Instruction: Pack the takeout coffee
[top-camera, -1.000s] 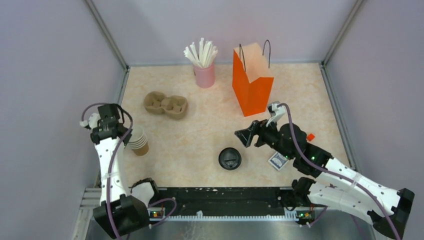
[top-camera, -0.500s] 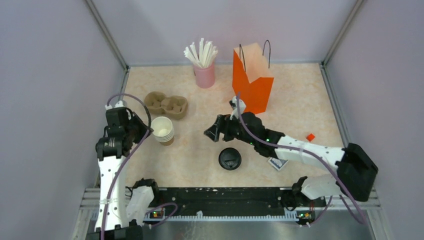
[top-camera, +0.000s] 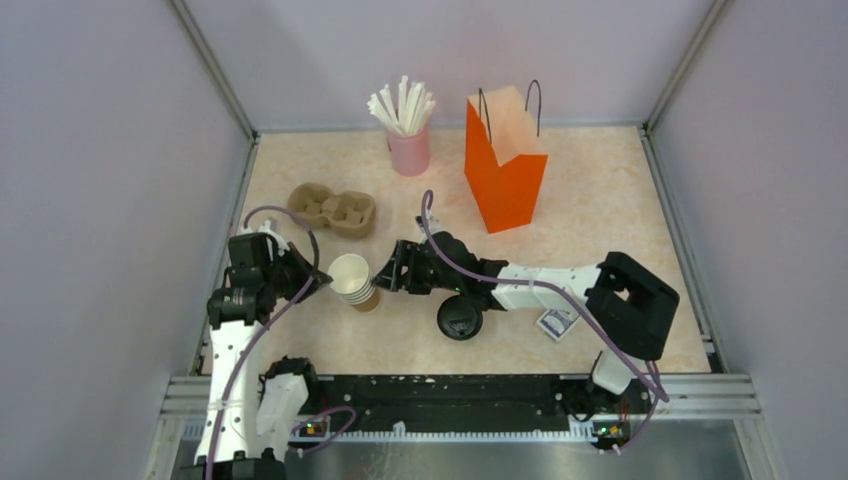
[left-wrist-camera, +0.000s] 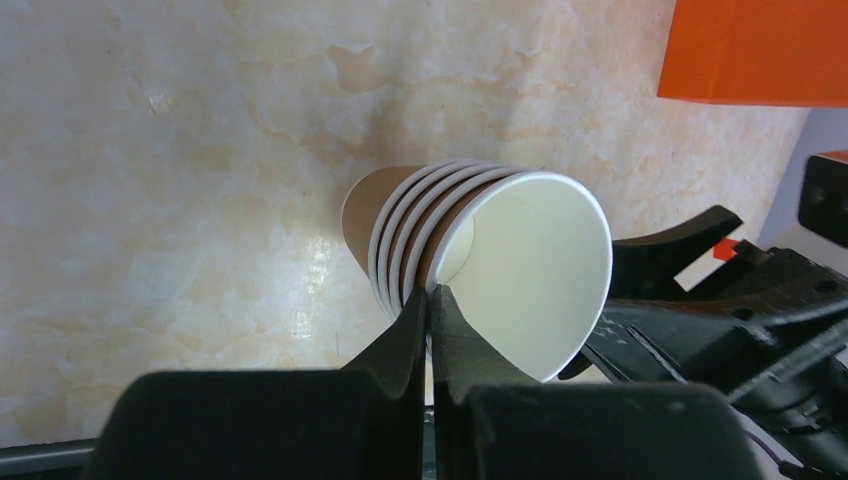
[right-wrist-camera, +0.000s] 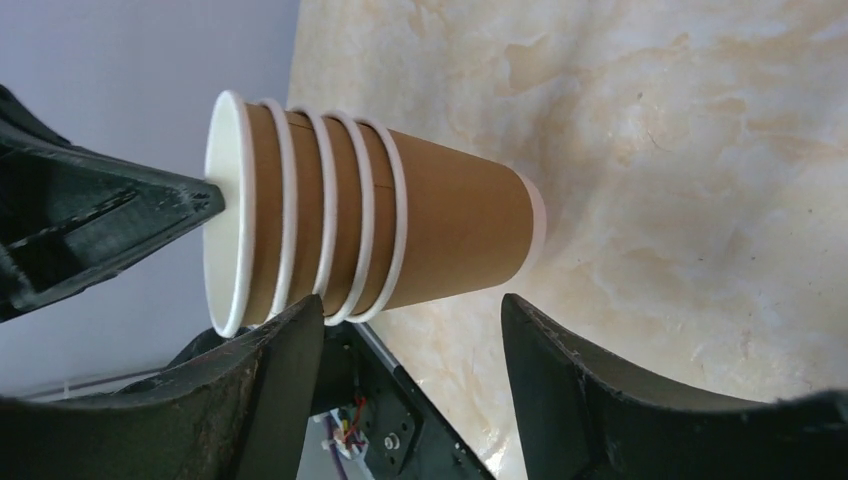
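Kraft-brown paper cups, a nested stack (right-wrist-camera: 380, 230) held tilted above the table (top-camera: 600, 200), were pinched at the open rim end by the left gripper (left-wrist-camera: 432, 298), its fingers closed tight on the thin wall. The right gripper (right-wrist-camera: 410, 308) stood wide, its fingers still short of the stack, gripping nothing. The step looked to be peeling off one cup. The right fingers should close only on that cup's bare body, squeeze gently so the paper did not crush, then pull straight along the stack while the left held firm. The black lid (top-camera: 460, 318) lay on the table just beside the right arm; whether a cup stood under it could not be told.
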